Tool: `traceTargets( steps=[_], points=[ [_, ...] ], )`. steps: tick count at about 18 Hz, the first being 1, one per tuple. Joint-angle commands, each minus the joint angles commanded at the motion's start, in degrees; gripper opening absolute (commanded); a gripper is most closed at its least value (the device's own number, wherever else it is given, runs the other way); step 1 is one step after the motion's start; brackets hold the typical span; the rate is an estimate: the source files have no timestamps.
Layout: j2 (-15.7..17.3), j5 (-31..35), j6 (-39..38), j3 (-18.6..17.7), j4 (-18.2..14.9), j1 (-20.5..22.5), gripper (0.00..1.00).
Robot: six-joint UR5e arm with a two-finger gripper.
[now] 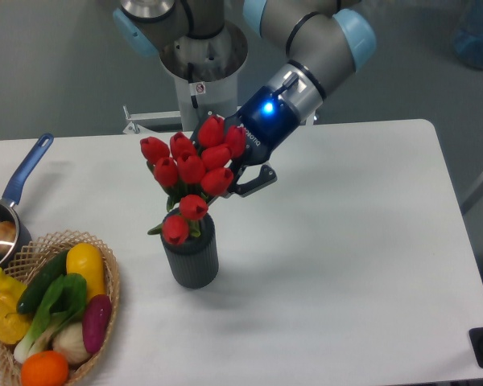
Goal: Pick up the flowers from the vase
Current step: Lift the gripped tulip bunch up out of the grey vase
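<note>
We see one short, dark grey vase (191,259), cylindrical with a vertically ribbed side, standing on the smooth white worktop (346,241). The flowers (193,173), about ten glossy red tulip buds on green stems, rise from its mouth and lean toward one o'clock. The dark end effector (240,178), a blue light on its body, is closed on the bunch behind the upper buds, which hide its fingers in part. At eight o'clock from the vase sits one woven wicker basket (111,283) of colourful vegetables, and at nine o'clock one steel saucepan (4,225) with a blue handle.
</note>
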Motion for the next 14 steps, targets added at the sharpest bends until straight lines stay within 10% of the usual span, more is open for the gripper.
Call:
traceTargets(
  steps=[14],
  points=[
    [1.1, -1.4, -3.4, -0.8, 0.5, 0.1, 0.43]
  ],
)
